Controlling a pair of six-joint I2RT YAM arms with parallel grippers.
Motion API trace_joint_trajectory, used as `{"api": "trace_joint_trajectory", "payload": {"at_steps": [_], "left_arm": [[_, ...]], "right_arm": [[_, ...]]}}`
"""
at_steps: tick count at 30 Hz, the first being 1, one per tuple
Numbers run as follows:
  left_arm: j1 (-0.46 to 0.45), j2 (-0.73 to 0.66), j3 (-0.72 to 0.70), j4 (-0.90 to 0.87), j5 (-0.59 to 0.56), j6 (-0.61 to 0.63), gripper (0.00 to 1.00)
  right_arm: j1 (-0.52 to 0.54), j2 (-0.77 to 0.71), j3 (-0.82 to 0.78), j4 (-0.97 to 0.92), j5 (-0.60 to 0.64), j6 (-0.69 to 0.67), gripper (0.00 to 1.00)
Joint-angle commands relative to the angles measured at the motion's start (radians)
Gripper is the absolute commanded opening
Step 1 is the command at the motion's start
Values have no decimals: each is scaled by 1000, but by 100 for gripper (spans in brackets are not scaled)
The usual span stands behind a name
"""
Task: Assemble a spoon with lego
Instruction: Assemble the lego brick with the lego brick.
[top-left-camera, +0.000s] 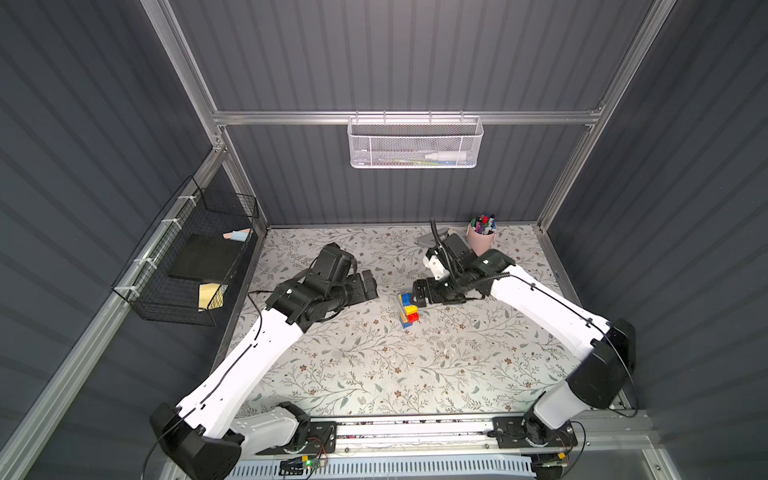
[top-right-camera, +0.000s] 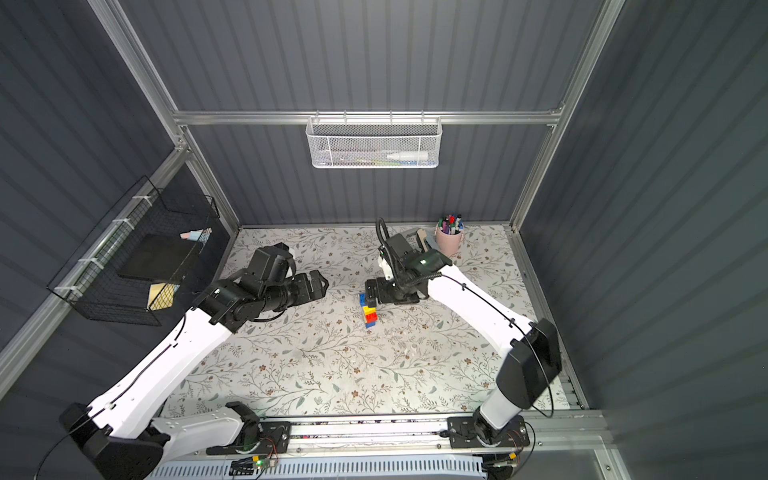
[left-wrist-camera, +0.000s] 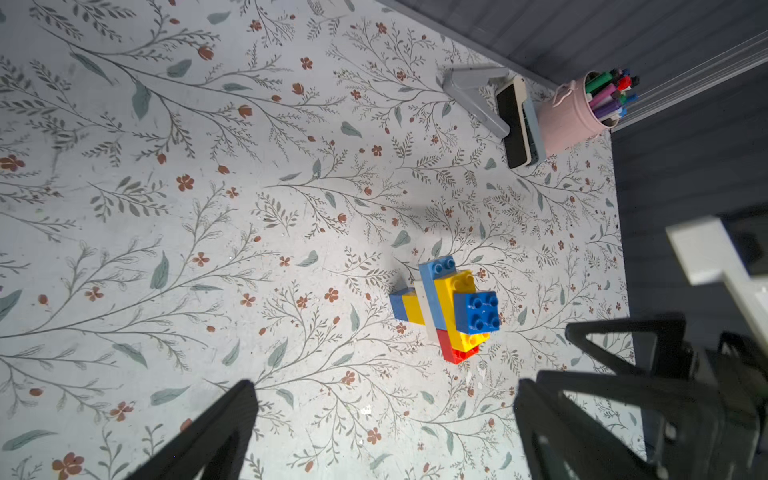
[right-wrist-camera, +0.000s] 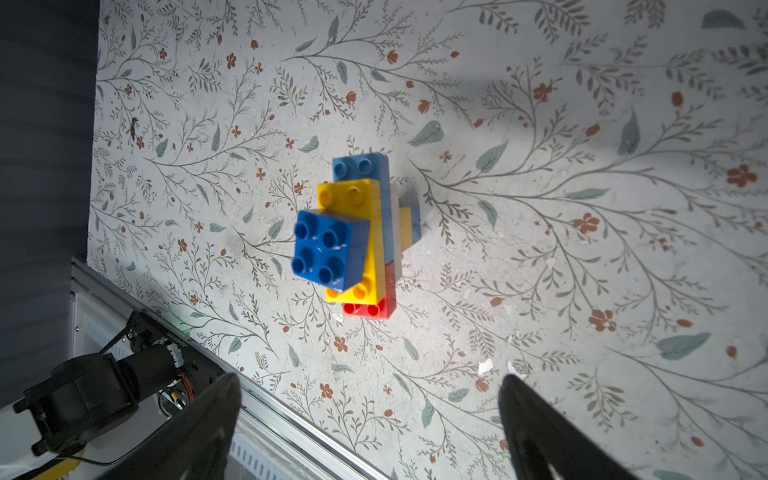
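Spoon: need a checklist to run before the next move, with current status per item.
1. Spoon lies on the table, in neither gripper: ok.
2. Left gripper open and empty: ok.
3. Right gripper open and empty: ok.
4. All bricks in view joined into one piece: ok.
5. Top blue brick fully seated: cannot tell; it looks skewed in the right wrist view.
6. Right gripper's height over the spoon: cannot tell; it overlaps the spoon's far end in both top views.
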Motion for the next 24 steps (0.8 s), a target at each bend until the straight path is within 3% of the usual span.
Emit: {"api": "trace_joint_trajectory", "payload": {"at_steps": [1,8,24], "left_arm": [[-6,-56,-131,44,-45,29,99],[-6,-173,-287,114,-21,33,99],[-6,-215,-367,113,-3,64,99]], "right_arm": [[24,86,117,-131,43,-34,94],[65,260,342,-276,119,-60,88],[103,427,519,-377,208,-71,74]]}}
